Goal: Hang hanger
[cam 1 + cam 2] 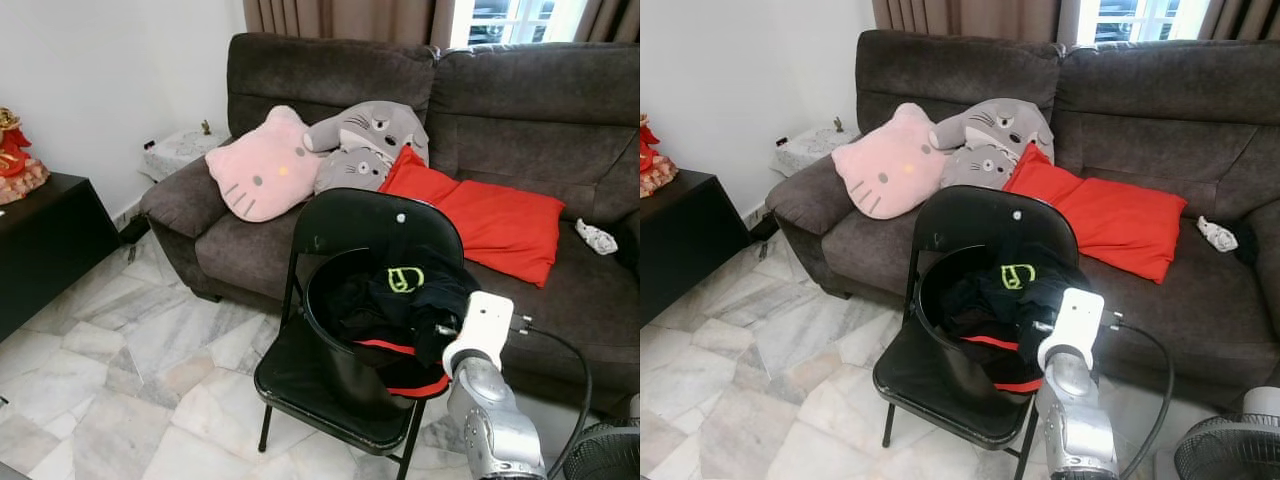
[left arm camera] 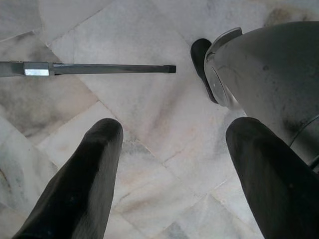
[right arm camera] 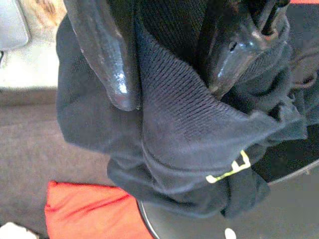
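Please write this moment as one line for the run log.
right gripper: open at black mesh garment | garment: in black bucket on black folding chair | left gripper: open, idle above marble floor

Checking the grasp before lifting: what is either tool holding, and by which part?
The right tool holds nothing yet, its fingers open around a fold of the dark garment; the left tool holds nothing.

Silver right arm (image 1: pixel 497 425); white wrist; black cable (image 1: pixel 570 360)
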`<state>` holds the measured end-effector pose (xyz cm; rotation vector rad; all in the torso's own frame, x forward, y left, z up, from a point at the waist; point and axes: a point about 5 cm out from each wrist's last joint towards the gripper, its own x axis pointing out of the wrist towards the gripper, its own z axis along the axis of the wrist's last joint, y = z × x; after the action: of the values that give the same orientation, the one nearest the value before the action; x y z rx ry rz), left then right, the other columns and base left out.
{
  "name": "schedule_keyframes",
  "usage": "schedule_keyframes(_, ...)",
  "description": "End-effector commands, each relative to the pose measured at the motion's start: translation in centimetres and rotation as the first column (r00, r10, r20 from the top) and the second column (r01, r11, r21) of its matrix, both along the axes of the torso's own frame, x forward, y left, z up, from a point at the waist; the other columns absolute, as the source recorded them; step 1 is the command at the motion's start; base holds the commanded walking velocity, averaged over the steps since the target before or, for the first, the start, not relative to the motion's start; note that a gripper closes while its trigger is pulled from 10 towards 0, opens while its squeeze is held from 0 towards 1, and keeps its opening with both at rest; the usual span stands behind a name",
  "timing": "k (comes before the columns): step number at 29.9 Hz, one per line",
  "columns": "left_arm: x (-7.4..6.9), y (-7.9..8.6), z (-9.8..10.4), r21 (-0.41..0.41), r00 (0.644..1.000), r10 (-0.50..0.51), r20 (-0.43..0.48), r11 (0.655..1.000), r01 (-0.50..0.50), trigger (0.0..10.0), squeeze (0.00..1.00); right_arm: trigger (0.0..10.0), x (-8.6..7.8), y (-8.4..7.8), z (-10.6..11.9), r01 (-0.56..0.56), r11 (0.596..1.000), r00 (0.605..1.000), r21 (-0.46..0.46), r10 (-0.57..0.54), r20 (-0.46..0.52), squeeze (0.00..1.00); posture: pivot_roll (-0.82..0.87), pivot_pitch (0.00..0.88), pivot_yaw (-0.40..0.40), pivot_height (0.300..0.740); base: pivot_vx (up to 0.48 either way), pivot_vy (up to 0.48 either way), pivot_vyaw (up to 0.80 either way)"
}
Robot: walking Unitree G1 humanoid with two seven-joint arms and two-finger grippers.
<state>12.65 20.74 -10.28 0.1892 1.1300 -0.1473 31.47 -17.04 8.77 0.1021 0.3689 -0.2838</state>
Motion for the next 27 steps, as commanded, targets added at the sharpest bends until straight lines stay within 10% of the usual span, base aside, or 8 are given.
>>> schedule_keyframes(1, -0.2, 0.6, 0.0, 0.016, 1.0, 0.002, -0.016, 1.0, -0.002, 10.0, 0.0, 10.0, 0.1, -0.2, -0.1, 0.024, 1.0, 1.0, 0.016, -0.024, -0.001, 0.0, -0.08, 0.0, 0.114, 0.74, 0.0, 0.0, 0.0)
schedule_keyframes(27, -0.2, 0.7, 0.0, 0.016, 1.0, -0.008, -0.019, 1.0, 0.008, 10.0, 0.0, 10.0, 2.4, -2.0, -0.4, -0.027, 0.994, 1.0, -0.104, 0.026, -0.009, 0.0, -0.07, 0.0, 0.119, 0.74, 0.0, 0.0, 0.0)
